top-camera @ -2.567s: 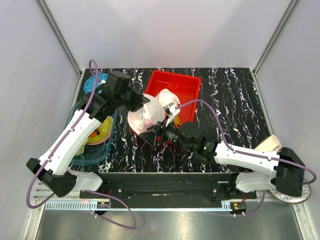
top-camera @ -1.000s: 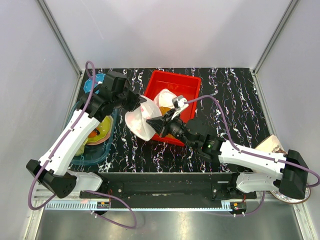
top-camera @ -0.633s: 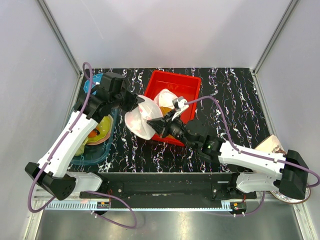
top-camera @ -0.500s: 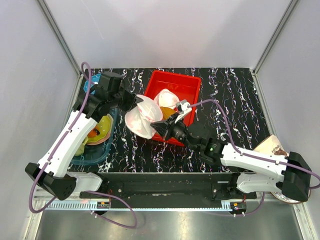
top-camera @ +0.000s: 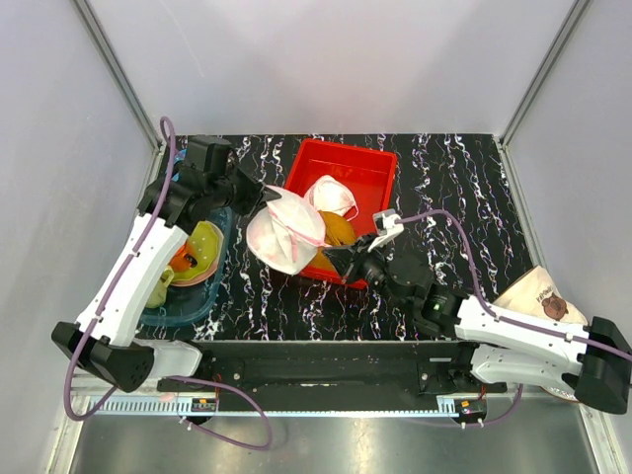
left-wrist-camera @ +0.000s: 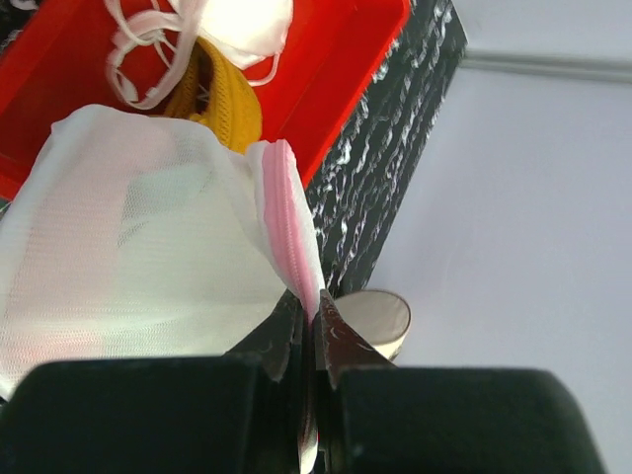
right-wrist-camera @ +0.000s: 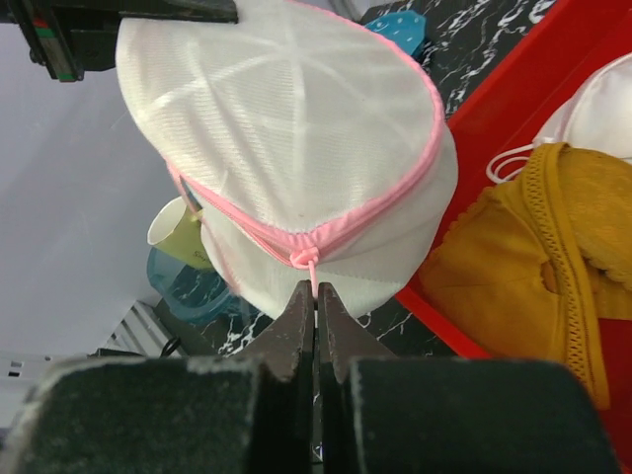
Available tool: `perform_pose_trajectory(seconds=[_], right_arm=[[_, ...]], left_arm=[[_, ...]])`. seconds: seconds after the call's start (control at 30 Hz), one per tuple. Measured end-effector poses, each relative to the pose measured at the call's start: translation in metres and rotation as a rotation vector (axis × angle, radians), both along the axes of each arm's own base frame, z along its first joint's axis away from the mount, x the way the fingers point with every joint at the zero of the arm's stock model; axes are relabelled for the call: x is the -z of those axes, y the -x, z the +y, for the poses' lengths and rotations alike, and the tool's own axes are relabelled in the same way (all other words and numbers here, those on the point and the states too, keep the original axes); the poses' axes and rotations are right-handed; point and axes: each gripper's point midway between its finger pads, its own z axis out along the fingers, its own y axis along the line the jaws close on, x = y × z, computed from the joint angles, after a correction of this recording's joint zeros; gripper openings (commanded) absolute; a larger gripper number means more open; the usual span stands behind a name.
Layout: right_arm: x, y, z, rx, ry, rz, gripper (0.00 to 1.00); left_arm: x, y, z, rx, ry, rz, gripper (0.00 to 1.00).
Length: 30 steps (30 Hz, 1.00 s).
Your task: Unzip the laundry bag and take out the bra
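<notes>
The laundry bag [top-camera: 284,234], a round white mesh pouch with pink zipper edging, hangs above the table at the red bin's left edge, held between both grippers. My left gripper [top-camera: 265,195] is shut on the pink edging [left-wrist-camera: 292,233] at the bag's top left. My right gripper [top-camera: 333,259] is shut on the thin pink zipper pull [right-wrist-camera: 315,274] at the bag's lower right; the zipper slider [right-wrist-camera: 305,257] sits just beyond its tips. The bra is hidden; only a faint pink tint shows through the mesh [left-wrist-camera: 59,326].
The red bin [top-camera: 380,163] holds a mustard-yellow cloth [top-camera: 336,229] and a small white pink-edged piece [top-camera: 331,195]. A teal tub [top-camera: 212,288] with dishes sits at the left. A paper cup [top-camera: 533,291] lies at the right edge.
My right gripper has drawn back toward the near right with the zipper pull. My left arm has shifted left, and the bag now hangs stretched between them.
</notes>
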Motion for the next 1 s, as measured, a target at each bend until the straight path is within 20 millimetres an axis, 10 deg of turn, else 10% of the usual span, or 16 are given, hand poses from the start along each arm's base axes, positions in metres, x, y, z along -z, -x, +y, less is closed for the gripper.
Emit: perform_pose_trajectory(seconds=[0.3, 0.7, 1.0], right_arm=[[-0.005, 0.0, -0.046, 0.1, 0.01, -0.004, 0.0], [0.003, 0.025, -0.142, 0.248, 0.121, 0.039, 0.0], [0.037, 0.029, -0.156, 0.303, 0.18, 0.157, 0.0]], left_arm=[[-0.004, -0.013, -0.053, 0.29, 0.067, -0.102, 0.0], [0.02, -0.001, -0.228, 0.91, 0.172, -0.21, 0.0], [0.074, -0.004, -0.284, 1.094, 0.163, -0.201, 0.99]])
